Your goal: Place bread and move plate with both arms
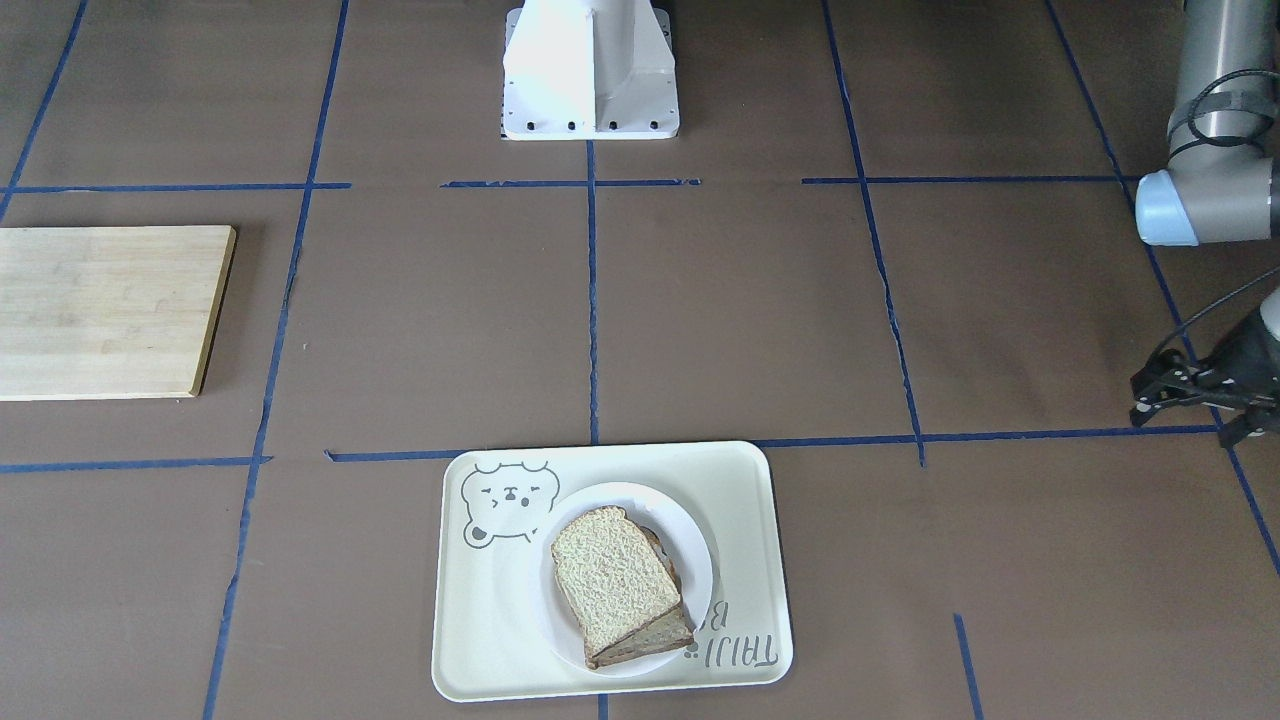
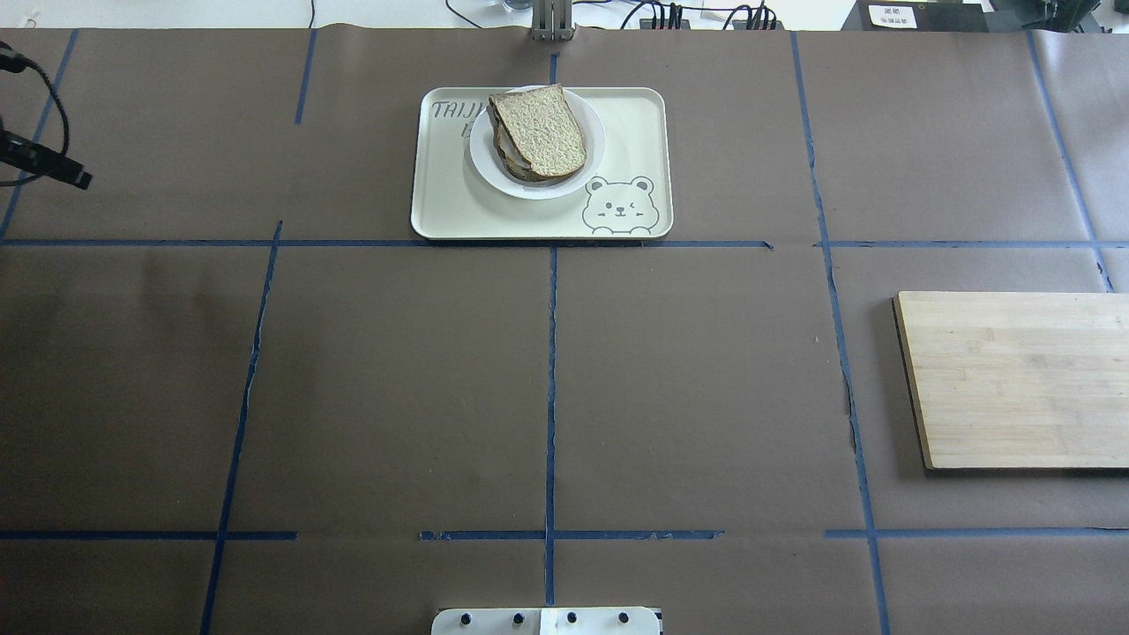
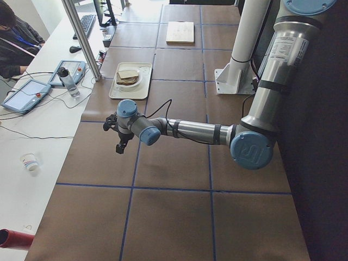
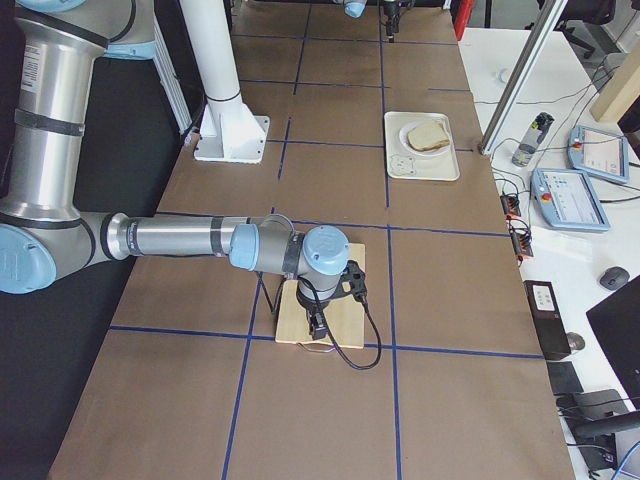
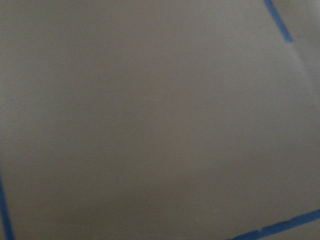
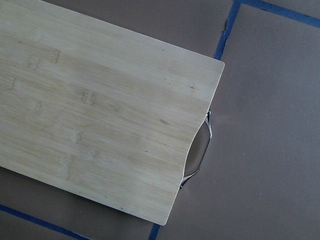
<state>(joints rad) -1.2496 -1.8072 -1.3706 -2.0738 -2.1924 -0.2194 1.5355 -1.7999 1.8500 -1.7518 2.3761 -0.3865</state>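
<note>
The bread (image 1: 610,580) lies face up on a darker toast slice (image 1: 655,640) on the white plate (image 1: 692,548). The plate sits on the cream bear tray (image 1: 480,620) at the table's operator side, and also shows in the overhead view (image 2: 483,160). My left gripper (image 1: 1185,420) hovers over bare table far to that side of the tray; its fingers look spread and empty. My right gripper (image 4: 320,322) hangs over the wooden cutting board (image 4: 300,315), shown only in the right side view; it is open. Neither gripper touches bread or plate.
The wooden cutting board (image 2: 1014,379) lies at the robot's right side of the table, its metal handle (image 6: 200,150) at one end. The white robot base (image 1: 590,70) stands at the middle of the near edge. Brown paper with blue tape lines covers the table.
</note>
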